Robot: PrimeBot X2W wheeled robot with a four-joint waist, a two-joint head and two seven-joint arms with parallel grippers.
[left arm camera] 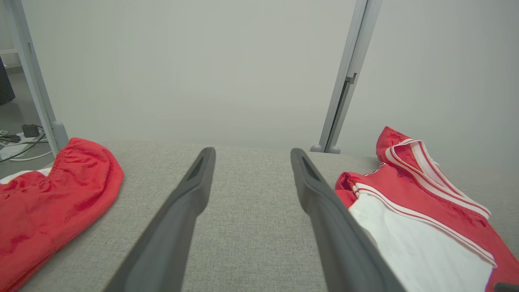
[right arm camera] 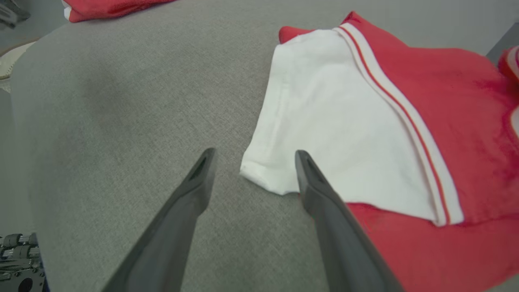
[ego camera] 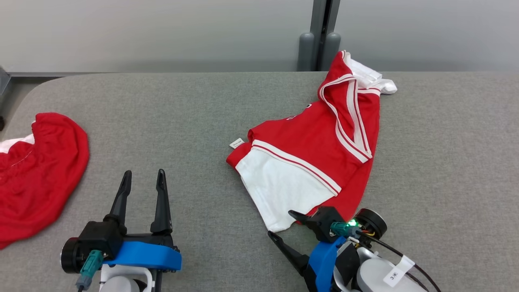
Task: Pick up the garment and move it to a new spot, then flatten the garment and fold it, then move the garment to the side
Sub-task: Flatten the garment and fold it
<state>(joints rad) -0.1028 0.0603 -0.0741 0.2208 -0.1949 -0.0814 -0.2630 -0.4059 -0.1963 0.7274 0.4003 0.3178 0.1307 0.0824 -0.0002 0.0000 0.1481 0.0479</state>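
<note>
The garment (ego camera: 316, 138) is a red shirt with white sleeves and white stripes. It lies rumpled and partly doubled over on the grey table (ego camera: 182, 105), right of centre, with one end reaching the far edge. My right gripper (ego camera: 279, 222) is open at the shirt's near corner. In the right wrist view the white sleeve's corner (right arm camera: 263, 174) lies between the fingers of that gripper (right arm camera: 254, 152), apart from the left one only. My left gripper (ego camera: 144, 173) stands open over bare table at the lower left, its fingers (left arm camera: 190, 194) holding nothing. The garment (left arm camera: 413, 219) lies to its right.
A second red piece of clothing (ego camera: 40, 170) lies bunched at the table's left edge, and shows again (left arm camera: 48, 194) in the left wrist view. A pale wall with a grey post (ego camera: 322, 36) runs behind the table. Bare grey cloth lies between the two garments.
</note>
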